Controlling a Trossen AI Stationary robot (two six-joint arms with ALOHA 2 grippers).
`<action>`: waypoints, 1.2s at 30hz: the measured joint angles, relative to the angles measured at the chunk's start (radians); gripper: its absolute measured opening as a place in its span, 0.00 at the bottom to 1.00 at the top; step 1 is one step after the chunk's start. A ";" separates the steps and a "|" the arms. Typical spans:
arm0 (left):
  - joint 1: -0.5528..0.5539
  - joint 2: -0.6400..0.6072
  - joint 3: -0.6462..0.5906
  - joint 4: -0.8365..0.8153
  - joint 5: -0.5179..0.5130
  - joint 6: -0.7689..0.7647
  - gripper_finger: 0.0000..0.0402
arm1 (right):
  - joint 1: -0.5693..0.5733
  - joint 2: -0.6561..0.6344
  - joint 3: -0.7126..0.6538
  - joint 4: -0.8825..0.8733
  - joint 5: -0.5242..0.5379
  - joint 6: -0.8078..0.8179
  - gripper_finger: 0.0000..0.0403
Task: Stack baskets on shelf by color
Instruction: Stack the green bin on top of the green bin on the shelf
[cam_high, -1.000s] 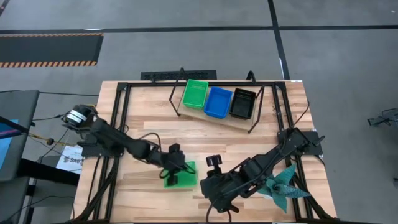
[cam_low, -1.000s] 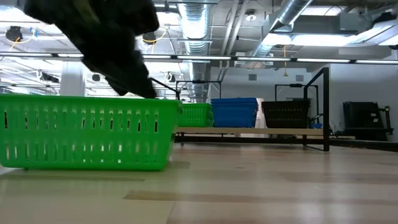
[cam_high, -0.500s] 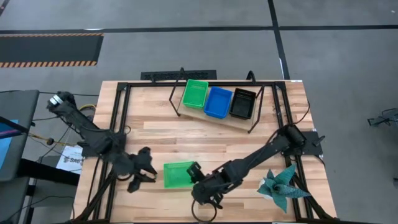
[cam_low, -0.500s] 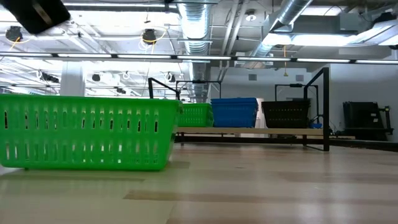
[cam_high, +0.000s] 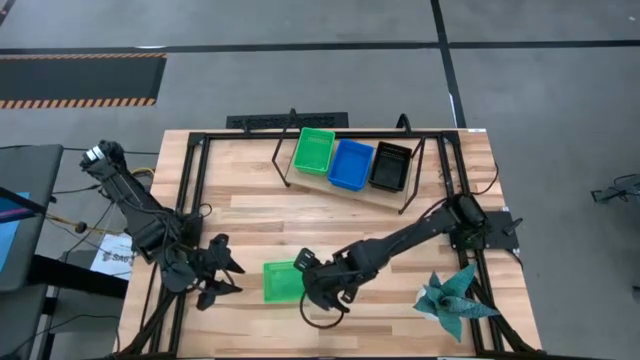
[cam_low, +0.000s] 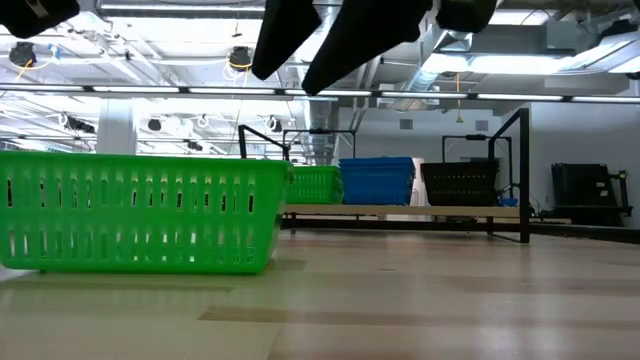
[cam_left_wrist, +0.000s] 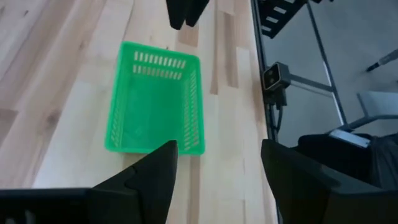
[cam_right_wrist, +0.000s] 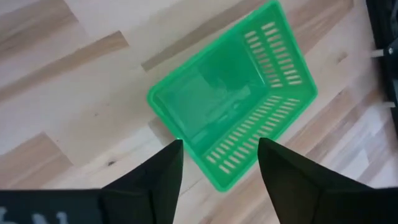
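- While the left pincer (cam_high: 218, 280) waits open near the table's (cam_high: 250, 215) left edge, apart from the loose green basket (cam_high: 282, 282), it looks the farther one.
- The basket lies on the table in front of the shelf (cam_high: 350, 188).
- The right pincer (cam_high: 310, 268), open, hangs probably just over its right end.

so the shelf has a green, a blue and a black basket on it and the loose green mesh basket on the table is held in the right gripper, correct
Not quite. The right gripper is open, hovering above the loose green plastic mesh basket, not holding it; the right wrist view shows the gap. The light wooden shelf does carry a green basket, a blue basket and a black basket.
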 joint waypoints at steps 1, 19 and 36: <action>0.000 0.000 0.000 -0.004 -0.001 0.000 0.55 | -0.001 0.000 0.000 -0.001 0.000 -0.011 0.57; 0.000 -0.001 -0.001 -0.043 -0.003 -0.014 0.55 | -0.013 0.129 0.004 0.012 0.042 -0.129 0.57; 0.000 -0.001 -0.001 -0.049 -0.007 -0.010 0.55 | -0.011 0.116 0.003 0.201 0.058 -0.228 0.57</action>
